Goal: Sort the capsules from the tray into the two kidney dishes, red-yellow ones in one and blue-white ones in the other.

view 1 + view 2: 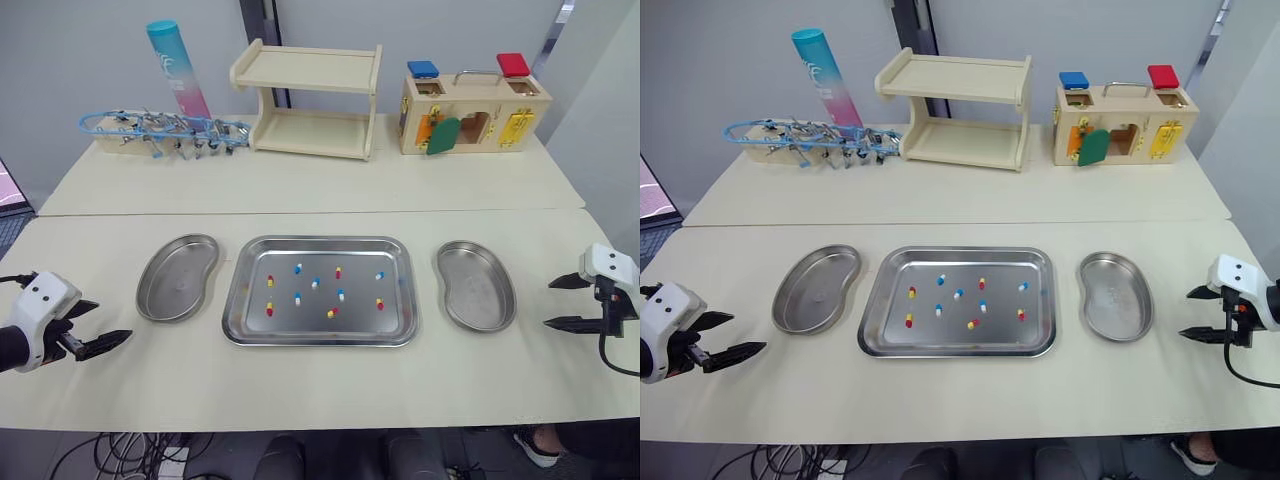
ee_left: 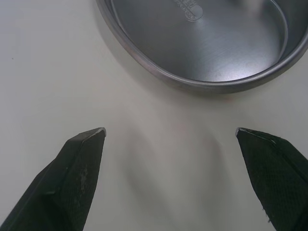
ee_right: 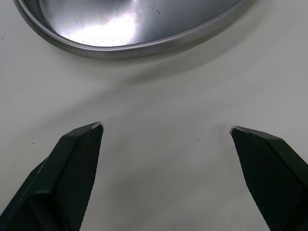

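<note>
- Broadly, a cream-coloured matte tabletop (image 1: 320,200) fills the scene; a thin seam runs across it where two table sections meet, behind the metal ware.
- A rectangular stainless-steel tray (image 1: 320,240) sits in the middle of the near section.
- Ten small capsules lie scattered and apart on the tray floor: five red-yellow capsules (image 1: 270,281) and five blue-white capsules (image 1: 298,268), mixed together.
- A steel kidney dish on the left (image 1: 178,280) lies just beside the tray's left edge, with nothing in it.
- A matching steel kidney dish on the right (image 1: 476,285) lies just beside the tray's right edge, likewise bare inside.
- The left gripper (image 1: 112,320) hovers low over bare tabletop, outside the left dish, its black fingers spread wide and holding nothing; its wrist camera shows the dish rim just ahead of the fingertips.
- The right gripper (image 1: 548,303) hangs near the table's right edge, outside the right dish, fingers likewise parted and empty.
- Along the far section stand a tangle of blue wire on a wooden base (image 1: 165,128), a tilted teal-and-pink cylindrical tube (image 1: 180,70), a pale wooden two-tier shelf (image 1: 312,100) and a wooden latch box (image 1: 475,115) topped with a blue and a red block.
- A plain grey wall (image 1: 80,60) stands behind the table, and dark cables (image 1: 130,455) lie on the floor below its near edge.
</note>
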